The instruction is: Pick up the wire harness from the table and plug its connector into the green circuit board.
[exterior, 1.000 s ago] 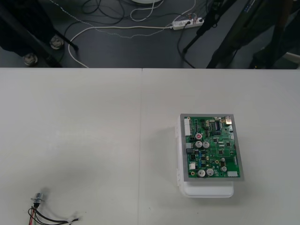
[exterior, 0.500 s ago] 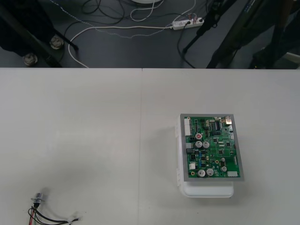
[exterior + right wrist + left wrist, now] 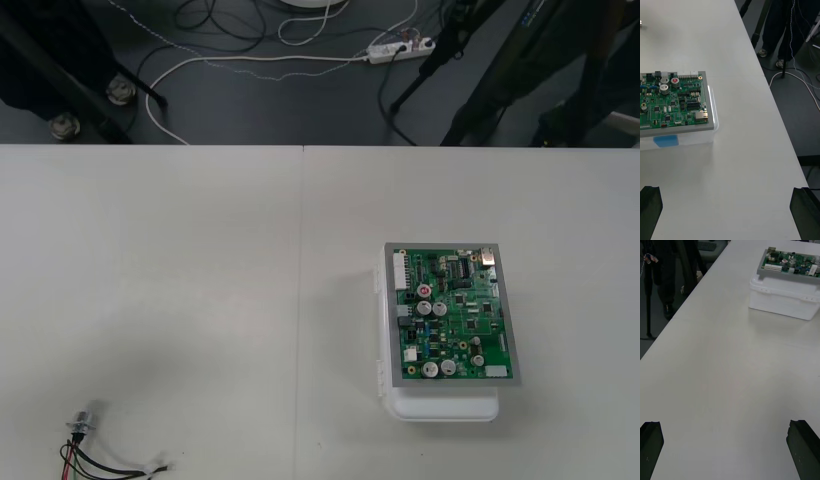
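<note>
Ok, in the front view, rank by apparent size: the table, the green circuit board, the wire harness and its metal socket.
1. plain light table
2. green circuit board
3. small red, black and green wire harness, which reaches the picture's edge
4. its round metal socket

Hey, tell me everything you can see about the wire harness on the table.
The wire harness lies loose on the table at the robot's near left corner, far from the green circuit board and not plugged in. A few thin wires, red, black and green, curve along the table's near edge. Its round metal socket with a flange sits at the end farther from the board; its plug end points toward the board, too small to make out in detail. Only the table touches it.
</note>
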Robot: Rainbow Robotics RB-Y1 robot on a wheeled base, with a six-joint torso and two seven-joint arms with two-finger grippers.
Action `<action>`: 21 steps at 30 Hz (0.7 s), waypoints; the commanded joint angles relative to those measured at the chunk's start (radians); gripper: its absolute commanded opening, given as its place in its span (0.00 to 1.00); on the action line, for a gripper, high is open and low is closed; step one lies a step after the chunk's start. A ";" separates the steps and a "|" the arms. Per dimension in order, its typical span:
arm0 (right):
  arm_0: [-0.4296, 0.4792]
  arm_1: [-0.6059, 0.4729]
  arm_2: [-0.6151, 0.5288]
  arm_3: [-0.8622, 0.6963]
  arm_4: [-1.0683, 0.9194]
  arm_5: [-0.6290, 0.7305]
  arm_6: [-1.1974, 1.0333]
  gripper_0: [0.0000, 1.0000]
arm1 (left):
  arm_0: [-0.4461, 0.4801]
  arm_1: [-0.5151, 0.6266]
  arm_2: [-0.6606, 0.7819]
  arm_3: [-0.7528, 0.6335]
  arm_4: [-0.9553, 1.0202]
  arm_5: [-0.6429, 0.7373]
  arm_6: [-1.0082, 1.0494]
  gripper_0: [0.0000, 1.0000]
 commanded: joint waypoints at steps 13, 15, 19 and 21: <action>-0.002 -0.003 -0.001 -0.001 -0.001 0.000 0.000 1.00 | 0.017 -0.001 -0.017 0.003 0.001 0.000 -0.070 0.97; -0.002 -0.003 -0.001 -0.001 -0.001 0.000 0.000 1.00 | 0.017 -0.001 -0.017 0.001 -0.001 0.000 -0.076 0.97; 0.046 0.052 0.037 0.010 0.011 0.000 0.001 1.00 | 0.017 0.001 -0.019 0.001 -0.007 0.000 -0.088 0.97; 0.055 0.062 0.048 0.016 0.008 0.000 0.003 1.00 | 0.018 0.007 -0.022 0.001 -0.013 0.000 -0.093 0.97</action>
